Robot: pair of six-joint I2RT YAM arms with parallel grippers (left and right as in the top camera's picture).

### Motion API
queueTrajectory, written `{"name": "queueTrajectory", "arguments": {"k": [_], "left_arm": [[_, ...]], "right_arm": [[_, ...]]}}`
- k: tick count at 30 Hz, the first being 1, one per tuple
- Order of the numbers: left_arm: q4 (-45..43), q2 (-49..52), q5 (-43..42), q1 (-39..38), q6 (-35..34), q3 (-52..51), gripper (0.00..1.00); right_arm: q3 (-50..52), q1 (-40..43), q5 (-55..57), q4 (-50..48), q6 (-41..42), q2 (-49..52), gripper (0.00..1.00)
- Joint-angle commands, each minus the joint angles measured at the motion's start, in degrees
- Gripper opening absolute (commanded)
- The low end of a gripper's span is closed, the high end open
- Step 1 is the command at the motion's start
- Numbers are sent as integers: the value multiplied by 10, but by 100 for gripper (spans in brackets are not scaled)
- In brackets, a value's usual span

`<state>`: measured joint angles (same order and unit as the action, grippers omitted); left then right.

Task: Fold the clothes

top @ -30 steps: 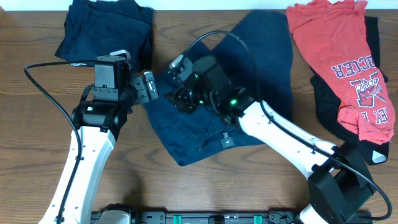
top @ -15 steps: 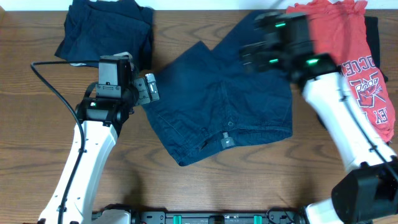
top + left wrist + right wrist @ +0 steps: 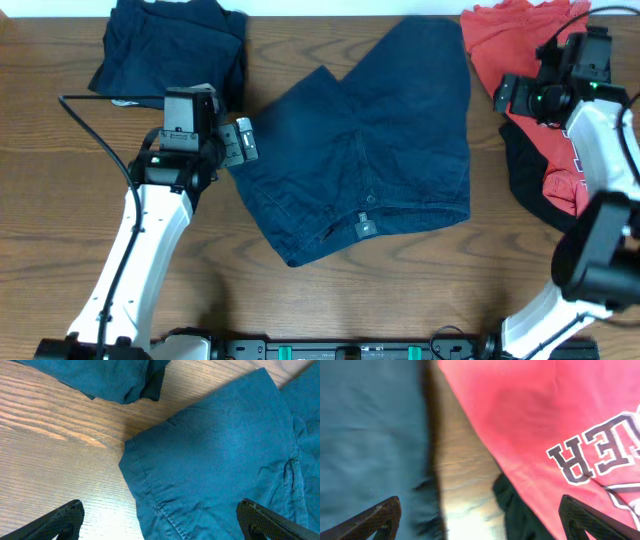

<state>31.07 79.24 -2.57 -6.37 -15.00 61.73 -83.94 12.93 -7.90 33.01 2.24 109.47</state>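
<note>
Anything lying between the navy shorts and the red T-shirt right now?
Just a bare strip of table, clearest in the right wrist view; a black garment edge pokes into it near the T-shirt.

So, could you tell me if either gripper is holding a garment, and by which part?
Nothing is held: the left gripper is open over the navy shorts, the right gripper open by the red T-shirt.

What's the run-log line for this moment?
left claw: open, over shorts leg hem | right claw: open, over red T-shirt edge | shorts: spread out, not held
</note>
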Motion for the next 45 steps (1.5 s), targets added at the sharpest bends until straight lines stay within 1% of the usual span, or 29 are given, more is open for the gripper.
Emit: {"name": "queueTrajectory", "arguments": {"k": [1, 5, 12, 24, 32, 36, 45], "left_arm": [[-2, 9, 6, 3, 3, 9, 99], [-5, 17, 7, 3, 3, 9, 99], [-5, 24, 7, 3, 3, 9, 99], [-5, 24, 7, 3, 3, 9, 99], [-5, 24, 7, 3, 3, 9, 99], [-5, 24, 7, 3, 3, 9, 99], [-5, 24, 7, 3, 3, 9, 99]], "right_arm": [[-4, 24, 0, -25, -13, 43, 98], [-4, 37, -1, -71, -26, 81, 96], [-4, 35, 0, -140, -63, 127, 95], [-4, 37, 8, -171, -83, 180, 93], [-4, 45, 102, -207, -83, 182, 95], [-4, 63, 127, -217, -79, 182, 95], [-4, 128, 123, -219, -66, 182, 95]]}}
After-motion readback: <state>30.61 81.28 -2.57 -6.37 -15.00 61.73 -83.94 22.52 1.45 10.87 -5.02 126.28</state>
